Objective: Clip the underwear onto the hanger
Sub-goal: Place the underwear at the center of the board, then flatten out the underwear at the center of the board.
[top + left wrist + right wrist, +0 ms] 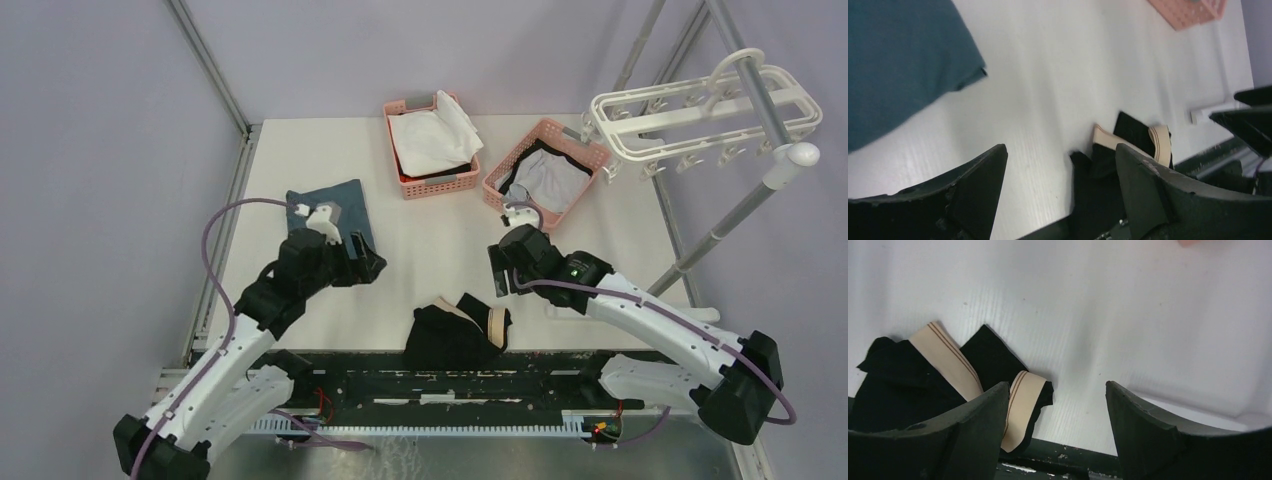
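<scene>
The underwear [458,335] lies crumpled at the near edge of the table [290,150], between the two arms, black fabric with its tan waistband twisted up on the right side. From the top view alone we see the hanger [603,112]: it hangs off the table's far right corner on a metal stand, well apart from the underwear, with its clips dangling below the rails. Neither wrist camera shows it.

The left gripper [368,262] sits over the near corner of a folded blue-grey cloth [340,195]. Its own camera shows the jaws spread wide with bare table and part of the underwear showing between them, the rest of it beyond the right finger and the cloth [898,60] off to the upper left.

The right gripper [505,275] hovers just to the right of the underwear. From above we cannot read its jaws; the right wrist view shows them parted wide and holding nothing, with the underwear [898,380] beside the left finger, where fine brown stripes on the waistband appear.

Two pink baskets [425,185] of clothes stand at the far side.
</scene>
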Robot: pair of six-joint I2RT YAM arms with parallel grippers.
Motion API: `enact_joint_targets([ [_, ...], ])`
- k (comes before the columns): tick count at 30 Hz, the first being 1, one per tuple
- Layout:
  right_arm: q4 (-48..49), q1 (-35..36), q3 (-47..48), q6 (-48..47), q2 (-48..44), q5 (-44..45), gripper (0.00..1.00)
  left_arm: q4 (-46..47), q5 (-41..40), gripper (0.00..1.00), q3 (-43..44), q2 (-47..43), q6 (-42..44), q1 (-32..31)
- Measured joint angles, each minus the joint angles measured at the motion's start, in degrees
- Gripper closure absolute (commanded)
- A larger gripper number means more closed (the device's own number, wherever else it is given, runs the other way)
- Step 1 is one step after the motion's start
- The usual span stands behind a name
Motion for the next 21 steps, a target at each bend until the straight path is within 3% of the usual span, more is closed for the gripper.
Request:
enact_joint_targets([
  [3, -0.66, -1.36, -2.43, 4.96, 1.09, 0.07, 0.21, 1.29, -2.25, 0.14, -2.69, 1.18, -2.62, -8.61],
  [8, -0.63, -2.36, -5.18, 13.86, 2.34, -0.59, 0.3, 4.79, -7.37, 0.14, -6.97, 5.25, -6.62, -20.35],
  [13, 2.84, -2.38, -10.62, 20.87, 2.49, -4.11, 0.33, 10.91, -9.14, 0.13, -10.32, 11.72, -7.63, -23.54],
  [21, 6.62, -2.38, -15.23, 27.19, 2.93, -6.32, 0.31, 21.11, -7.48, 0.16, -11.45, 19.91, -7.41, -25.73],
])
